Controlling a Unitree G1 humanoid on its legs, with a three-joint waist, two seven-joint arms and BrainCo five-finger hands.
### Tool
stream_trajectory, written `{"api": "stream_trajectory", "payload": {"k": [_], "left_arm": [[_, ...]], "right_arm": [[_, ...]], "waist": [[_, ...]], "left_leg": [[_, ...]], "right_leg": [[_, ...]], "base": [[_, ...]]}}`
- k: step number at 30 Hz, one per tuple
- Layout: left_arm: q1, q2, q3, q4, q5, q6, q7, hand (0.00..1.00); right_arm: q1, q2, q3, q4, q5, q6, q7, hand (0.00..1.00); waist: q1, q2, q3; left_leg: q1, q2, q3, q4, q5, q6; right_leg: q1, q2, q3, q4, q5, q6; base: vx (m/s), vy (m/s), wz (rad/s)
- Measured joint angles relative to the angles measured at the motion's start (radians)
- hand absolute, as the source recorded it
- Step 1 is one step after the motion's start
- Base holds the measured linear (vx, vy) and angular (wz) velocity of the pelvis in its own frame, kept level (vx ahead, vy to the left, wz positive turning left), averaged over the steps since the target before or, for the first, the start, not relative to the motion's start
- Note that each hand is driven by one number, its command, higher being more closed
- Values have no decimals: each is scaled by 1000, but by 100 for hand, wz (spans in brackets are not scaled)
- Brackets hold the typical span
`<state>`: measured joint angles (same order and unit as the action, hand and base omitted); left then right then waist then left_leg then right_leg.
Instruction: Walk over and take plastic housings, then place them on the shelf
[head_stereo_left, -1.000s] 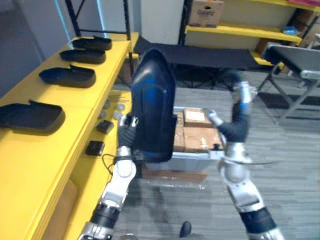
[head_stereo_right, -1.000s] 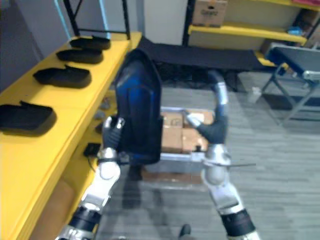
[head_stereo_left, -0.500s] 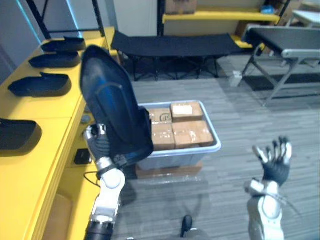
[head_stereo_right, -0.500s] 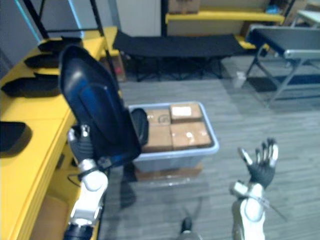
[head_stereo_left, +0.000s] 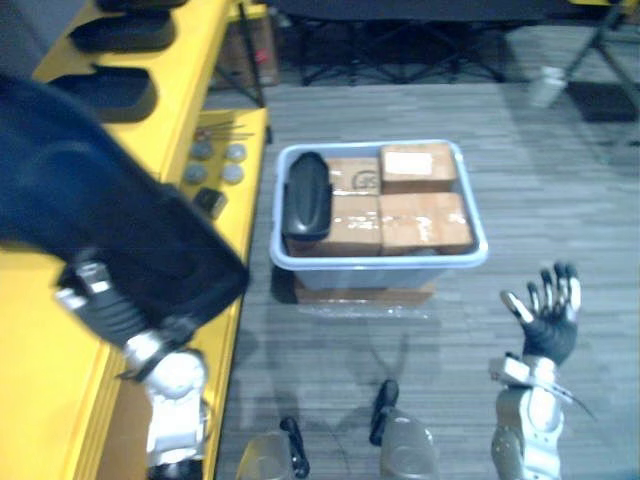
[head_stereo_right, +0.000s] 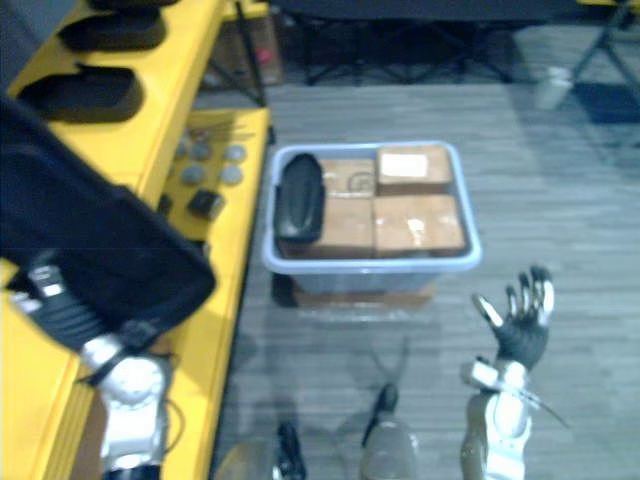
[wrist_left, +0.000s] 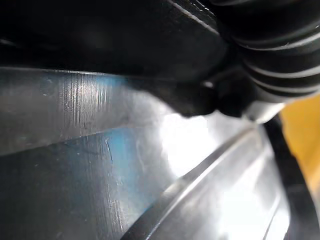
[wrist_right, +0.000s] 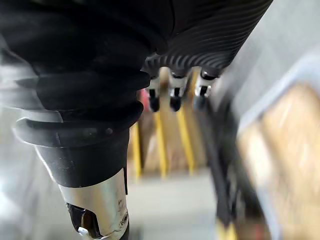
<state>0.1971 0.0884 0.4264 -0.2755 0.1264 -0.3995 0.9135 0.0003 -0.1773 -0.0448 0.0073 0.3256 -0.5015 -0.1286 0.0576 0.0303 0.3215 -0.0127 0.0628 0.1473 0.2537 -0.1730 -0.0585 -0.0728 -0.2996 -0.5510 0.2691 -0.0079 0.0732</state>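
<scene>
The main risk is the housing (head_stereo_left: 100, 220) tipping or slipping. It is a big dark shell carried by the left hand (head_stereo_left: 105, 308) alone, from its near end, so most of it juts out past the hand. It hangs left of the bin (head_stereo_left: 380, 270), over the near stretch of the yellow shelf (head_stereo_left: 35, 350). A quick swing or a tilt during set-down could lever it loose. It could also catch the shelf's edge, or sweep the round bits (head_stereo_left: 215, 165) and the small black box (head_stereo_left: 209, 200) on the ledge just left of the bin. Set down too far along, it would land on the parked housing (head_stereo_left: 112, 95) that lies left of the bin's far end.

The left hand's grasp is hidden behind the shell, and its wrist view gives only the glossy surface up close, so I cannot tell how it is clamped. The right hand (head_stereo_left: 548, 315) is raised near the bin's right corner, on the robot's side, spread wide, holding and touching nothing. A spare housing (head_stereo_left: 307, 195) lies in the bin on the cartons.
</scene>
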Motion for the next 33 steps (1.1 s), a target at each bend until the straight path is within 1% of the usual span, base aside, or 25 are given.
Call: {"api": "stream_trajectory", "payload": {"k": [1,2,3,4,5,7,8,10,11,13,15,16,18,20,22,23,24,25,26,27,29,30,31,32,33], "left_arm": [[44,-10,38,-23,-2,-7,-14,100],[84,-31,68,-44,-17,-23,-47,100],[104,-44,80,-51,-40,-40,-73,100],[139,-72,103,-67,-78,-58,-122,100],[158,-86,114,-71,-89,-60,-143,100],[228,-143,155,-71,-130,-61,-204,100],[239,-152,162,-71,-130,-63,-210,100],[288,-198,189,-66,-138,-88,-237,100],[302,-210,191,-66,-162,-98,-248,100],[315,-224,193,-59,-199,-116,-268,100],[312,-224,194,-56,-204,-125,-282,100],[305,-223,194,-53,-207,-126,-304,100],[290,-217,192,-51,-224,-126,-341,100],[281,-212,192,-51,-289,-134,-375,100],[272,-212,189,-51,-337,-144,-395,100],[271,-212,184,-52,-344,-151,-406,100],[263,-207,160,-57,-347,-167,-420,100],[235,-192,117,-68,-348,-168,-443,100],[210,-180,91,-73,-348,-168,-460,100],[159,-151,43,-84,-346,-168,-489,100],[88,-96,-9,-97,-345,-168,-513,100],[34,-79,-31,-102,-341,-168,-525,100],[8,-74,-40,-110,-339,-168,-525,100],[-11,-74,-43,-120,-334,-168,-526,100],[-23,-74,-49,-120,-322,-168,-526,100]], "right_arm": [[-50,-4,41,7,-24,12,-1,0],[-97,-6,71,17,-36,33,-2,0],[-121,-9,81,28,-49,44,-3,0],[-170,-10,100,70,-68,60,-4,0],[-192,-9,112,90,-75,74,-6,0],[-255,4,179,151,-121,125,-26,0],[-263,8,190,160,-128,132,-26,0],[-267,33,234,170,-145,169,-23,0],[-267,39,235,170,-146,180,-20,0],[-256,36,231,172,-147,203,1,0],[-229,33,222,172,-145,203,23,0],[-200,28,209,170,-146,203,26,0],[-137,22,183,162,-147,204,24,0],[-90,12,168,157,-158,205,25,0],[-68,1,162,157,-184,205,27,0],[-60,0,162,157,-184,205,30,0],[-41,0,161,154,-189,202,37,0],[-12,-4,153,149,-201,197,40,0],[-2,-6,145,149,-203,194,39,0],[0,-9,134,154,-206,193,38,0],[-20,-13,126,158,-232,158,35,0],[-54,-20,106,161,-250,134,33,0],[-92,-31,93,162,-265,120,31,0],[-135,-48,86,161,-271,107,30,0],[-163,-67,79,161,-276,103,31,0]], "waist": [[32,3,-2],[64,8,-10],[81,9,-11],[118,15,-15],[136,17,-18],[190,24,-27],[196,24,-27],[230,13,-40],[235,9,-46],[235,-6,-74],[228,-21,-95],[215,-32,-102],[199,-44,-109],[200,-49,-118],[195,-48,-118],[193,-48,-119],[176,-49,-120],[144,-55,-127],[135,-58,-128],[124,-62,-124],[115,-79,-111],[115,-73,-78],[116,-62,-46],[114,-46,-17],[109,-28,1]], "left_leg": [[14,-7,-45,-13,5,-1],[15,-15,-88,-21,8,-1],[15,-20,-106,-23,10,0],[17,-30,-140,-32,14,2],[18,-34,-152,-39,20,3],[22,-46,-202,-54,29,4],[23,-46,-207,-54,29,4],[28,-47,-219,-61,29,4],[30,-47,-219,-63,29,4],[30,-47,-217,-64,29,4],[31,-43,-213,-59,28,4],[30,-43,-201,-44,28,5],[26,-44,-187,-36,28,6],[22,-43,-191,-45,26,8],[9,-47,-194,-56,25,12],[9,-50,-198,-56,24,15],[4,-64,-226,-55,26,25],[-23,-83,-275,-53,39,32],[-33,-88,-285,-53,52,27],[-60,-96,-304,-49,70,22],[-105,-115,-300,-30,97,16],[-128,-121,-294,-8,99,12],[-137,-117,-276,3,102,8],[-146,-110,-259,3,110,0],[-155,-98,-251,2,117,-4]], "right_leg": [[37,-9,-40,7,-20,11],[64,-23,-84,12,-34,21],[77,-31,-105,13,-41,26],[102,-39,-140,10,-48,34],[113,-42,-157,6,-50,35],[159,-41,-212,-25,-46,46],[166,-39,-218,-31,-45,48],[187,-29,-236,-60,-39,57],[192,-27,-239,-66,-37,58],[202,-16,-240,-95,-26,66],[236,4,-261,-134,-6,69],[267,13,-290,-160,3,72],[313,22,-337,-182,5,75],[322,29,-358,-187,4,74],[311,28,-361,-160,-12,59],[308,20,-354,-140,-24,57],[296,-2,-293,-81,-57,29],[269,-20,-198,-18,-83,-12],[252,-31,-154,19,-91,-14],[207,-49,-87,88,-109,-11],[160,-81,-53,138,-157,9],[147,-88,-47,138,-180,42],[138,-89,-42,134,-193,62],[120,-87,-32,129,-204,80],[99,-81,-19,138,-203,83]], "base": [[102,-74,126],[80,-41,107],[50,-21,101],[27,4,73],[37,0,86],[58,1,67],[48,6,38],[61,3,19],[76,-1,8],[65,-16,0],[66,-52,15],[16,-55,37],[-16,-66,65],[-32,-33,44],[-35,-4,21],[-19,45,40],[-14,98,94],[-15,142,117],[-33,119,122],[-37,67,81],[-23,-15,48],[-102,-32,-5],[-146,-21,-38],[-208,-37,-51],[-158,-37,-38]]}}
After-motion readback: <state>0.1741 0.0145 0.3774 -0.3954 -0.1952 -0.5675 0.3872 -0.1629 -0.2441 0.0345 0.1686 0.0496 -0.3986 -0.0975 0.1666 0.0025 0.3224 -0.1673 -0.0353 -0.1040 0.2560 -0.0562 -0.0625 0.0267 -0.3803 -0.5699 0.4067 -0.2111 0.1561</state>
